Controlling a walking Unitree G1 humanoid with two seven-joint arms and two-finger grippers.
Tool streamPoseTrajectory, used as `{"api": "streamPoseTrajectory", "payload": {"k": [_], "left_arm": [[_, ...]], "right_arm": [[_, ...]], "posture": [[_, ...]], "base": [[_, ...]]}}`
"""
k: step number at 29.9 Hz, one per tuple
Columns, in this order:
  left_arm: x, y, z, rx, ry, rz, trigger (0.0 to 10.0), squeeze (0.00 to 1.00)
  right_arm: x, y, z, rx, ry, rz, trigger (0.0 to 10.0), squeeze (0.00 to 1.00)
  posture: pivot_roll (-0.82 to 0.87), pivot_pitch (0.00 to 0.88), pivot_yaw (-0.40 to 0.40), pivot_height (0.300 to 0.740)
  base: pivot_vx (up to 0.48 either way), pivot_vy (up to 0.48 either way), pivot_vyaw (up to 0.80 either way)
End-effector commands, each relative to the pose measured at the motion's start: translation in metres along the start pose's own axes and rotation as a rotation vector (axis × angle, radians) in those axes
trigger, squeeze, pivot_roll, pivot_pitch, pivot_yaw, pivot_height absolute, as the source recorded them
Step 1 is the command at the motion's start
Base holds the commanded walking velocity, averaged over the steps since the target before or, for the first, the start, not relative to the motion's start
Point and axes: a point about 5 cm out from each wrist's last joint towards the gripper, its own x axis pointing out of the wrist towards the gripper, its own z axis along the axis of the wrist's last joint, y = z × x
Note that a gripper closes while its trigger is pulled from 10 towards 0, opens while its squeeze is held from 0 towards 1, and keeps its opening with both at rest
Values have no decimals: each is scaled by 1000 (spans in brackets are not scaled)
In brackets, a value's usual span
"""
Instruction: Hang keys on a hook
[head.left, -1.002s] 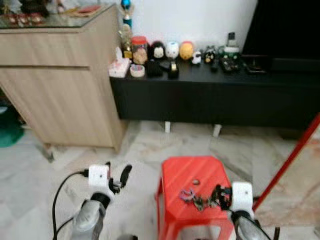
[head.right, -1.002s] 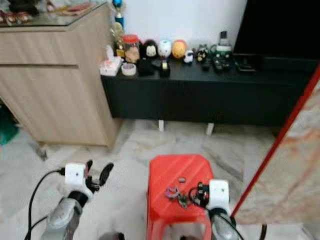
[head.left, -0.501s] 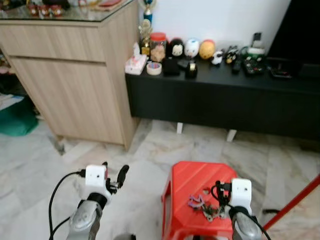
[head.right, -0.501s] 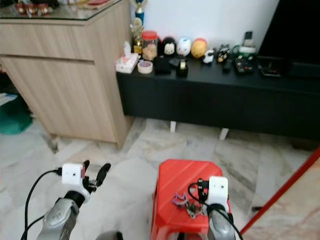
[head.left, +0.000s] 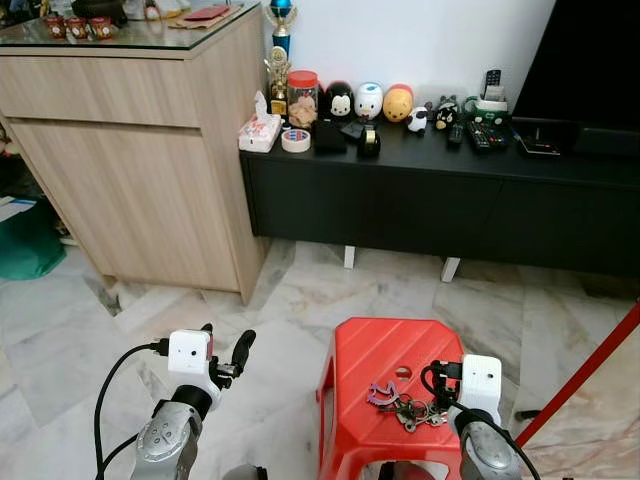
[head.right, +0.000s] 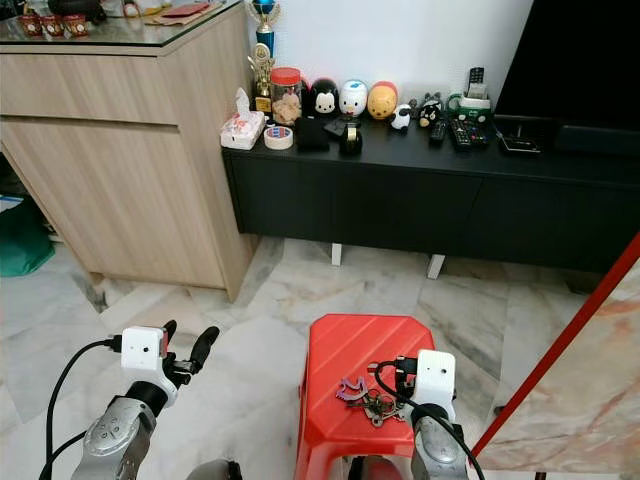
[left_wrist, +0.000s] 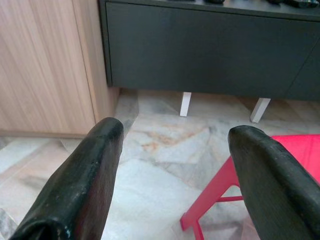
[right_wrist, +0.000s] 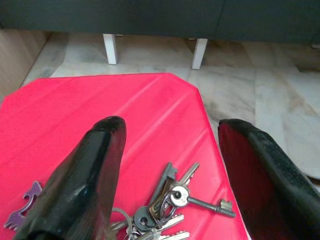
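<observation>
A bunch of metal keys (head.left: 408, 410) with a purple tag (head.left: 381, 395) lies on the top of a red plastic stool (head.left: 385, 345). My right gripper (head.left: 437, 392) hovers just above the stool, right beside the keys. In the right wrist view the right gripper (right_wrist: 171, 127) is open, and the keys (right_wrist: 170, 200) lie between and below its black fingers (right_wrist: 95, 165), apart from them. My left gripper (head.left: 228, 345) is open over the marble floor to the left of the stool. The left wrist view has nothing between the left gripper's (left_wrist: 176, 130) fingers.
A wooden cabinet (head.left: 140, 170) stands at the back left. A long black console (head.left: 440, 195) along the wall carries figurines, a tape roll and remotes. A red pole (head.left: 580, 375) and a marble slab (head.right: 590, 400) stand close on the right. A green object (head.left: 20, 240) lies far left.
The head view has swung and steadied, so the whole scene has shifted and sharpened. The keys stay on the stool and both grippers have shifted a little beside it.
</observation>
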Motion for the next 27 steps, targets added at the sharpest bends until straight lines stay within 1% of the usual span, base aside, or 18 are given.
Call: {"api": "streamPoseTrajectory", "payload": {"k": [1, 2, 4, 5, 9, 13, 15, 18, 19, 22, 23, 25, 27], "left_arm": [[0, -2, -1, 16, 15, -8, 10000, 0], [0, -2, -1, 16, 15, -8, 10000, 0], [1, -2, -1, 12, 15, 0, 10000, 0], [1, -2, -1, 12, 15, 0, 10000, 0], [3, -2, -1, 11, 16, -4, 10000, 0], [7, -3, -1, 9, 18, -8, 10000, 0], [11, -4, 0, 3, 17, -2, 10000, 0], [15, -5, 2, -3, 13, 0, 10000, 0], [15, -5, 2, -4, 12, -1, 10000, 0], [16, -5, 2, -5, 11, -4, 10000, 0], [16, -5, 2, -5, 11, -4, 10000, 0], [17, -5, 2, -6, 10, -2, 10000, 0], [17, -5, 1, -8, 10, 1, 10000, 0]], "right_arm": [[4, -3, 2, 75, 23, -34, 10000, 0], [4, -3, 2, 75, 23, -34, 10000, 0], [7, -3, 2, 20, 52, -42, 10000, 0], [8, -3, 2, 15, 66, -46, 10000, 0], [13, -1, 5, 9, 81, -38, 10000, 0], [16, 0, 8, 72, 96, -42, 10000, 0], [18, 3, 11, 42, 91, -24, 10000, 0], [21, 8, 12, 19, 124, -18, 10000, 0], [21, 9, 11, 20, 133, -17, 10000, 0], [22, 11, 14, 34, 114, -4, 10000, 0], [22, 11, 14, 34, 114, -4, 10000, 0], [22, 11, 11, 4, 140, -11, 10000, 0], [22, 11, 10, 12, 158, -18, 10000, 0]], "posture": [[37, 0, -30, 616], [37, 0, -30, 616], [37, 0, -30, 616], [46, 0, -26, 616], [49, 0, -24, 616], [52, 0, -19, 616], [52, 0, -19, 616], [52, 0, -13, 616], [54, 0, -13, 611], [54, 0, -13, 593], [54, 0, -13, 593], [57, 0, -6, 593], [59, 0, -7, 593]], "base": [[0, 0, 0], [0, 0, 0], [0, 0, 0], [0, 0, 0], [0, 0, 0], [0, 0, 0], [0, 0, 0], [0, 0, 0], [0, 0, 0], [0, 0, 0], [0, 0, 0], [0, 0, 0], [0, 0, 0]]}}
